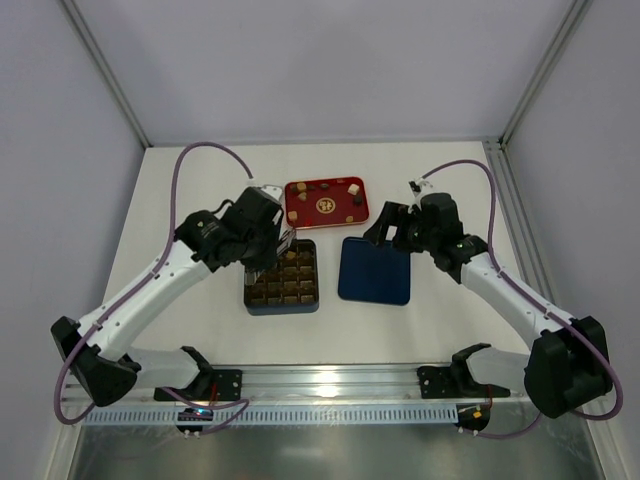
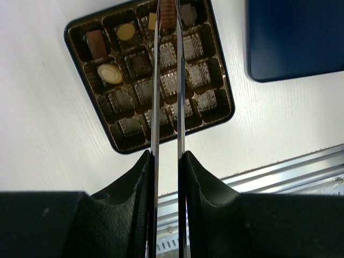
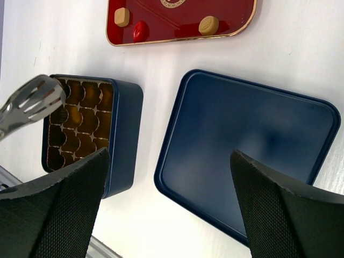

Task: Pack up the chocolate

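Note:
My left gripper (image 1: 272, 243) is shut on metal tongs (image 2: 167, 107), which reach over the dark gridded box (image 1: 282, 278). The tong tips pinch a brown chocolate (image 2: 168, 9) above the box's far row. Several chocolates lie in the box's compartments, among them a brown bar (image 2: 95, 42) and cream rounds (image 2: 109, 73). More chocolates (image 1: 352, 190) sit on the red tray (image 1: 326, 213); a tan cube (image 3: 122, 16) and a tan round (image 3: 208, 24) show in the right wrist view. My right gripper (image 1: 388, 228) is open and empty above the navy lid (image 1: 375, 270).
The navy lid (image 3: 247, 140) lies flat just right of the box (image 3: 121, 134). The red tray (image 3: 161, 38) stands behind both. An aluminium rail (image 1: 320, 378) runs along the near table edge. White walls close in the back and sides.

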You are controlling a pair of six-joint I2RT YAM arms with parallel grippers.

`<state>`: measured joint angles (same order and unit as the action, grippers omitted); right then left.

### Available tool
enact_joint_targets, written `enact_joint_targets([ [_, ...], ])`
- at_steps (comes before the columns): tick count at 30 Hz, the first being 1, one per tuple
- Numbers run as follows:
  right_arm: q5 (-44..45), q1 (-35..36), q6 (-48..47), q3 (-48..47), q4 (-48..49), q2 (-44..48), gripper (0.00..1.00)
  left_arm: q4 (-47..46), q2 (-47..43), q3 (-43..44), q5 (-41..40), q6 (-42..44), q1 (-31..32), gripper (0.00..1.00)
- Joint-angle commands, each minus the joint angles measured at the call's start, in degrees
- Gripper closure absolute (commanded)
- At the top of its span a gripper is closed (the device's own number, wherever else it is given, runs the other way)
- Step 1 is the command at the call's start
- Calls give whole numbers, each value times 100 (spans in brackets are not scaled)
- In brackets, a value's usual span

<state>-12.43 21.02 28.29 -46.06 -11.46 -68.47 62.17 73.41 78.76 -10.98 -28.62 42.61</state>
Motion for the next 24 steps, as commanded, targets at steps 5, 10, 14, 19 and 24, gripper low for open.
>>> enact_joint_targets([
  [5, 38, 96, 80, -157, 311, -79, 8, -91, -344, -563, 44, -354, 247, 82],
  [10, 65, 105, 62, -131, 285, -70, 9, -179, -327, -748, -70, -478, 318, 81],
  [14, 74, 105, 45, -131, 276, -70, 8, -267, -309, -862, -79, -513, 344, 79],
  [19, 82, 105, 53, -105, 285, -88, 9, -320, -257, -933, -97, -565, 371, 78],
  [24, 74, 105, 62, -96, 294, -88, 8, -328, -265, -933, -115, -618, 397, 73],
])
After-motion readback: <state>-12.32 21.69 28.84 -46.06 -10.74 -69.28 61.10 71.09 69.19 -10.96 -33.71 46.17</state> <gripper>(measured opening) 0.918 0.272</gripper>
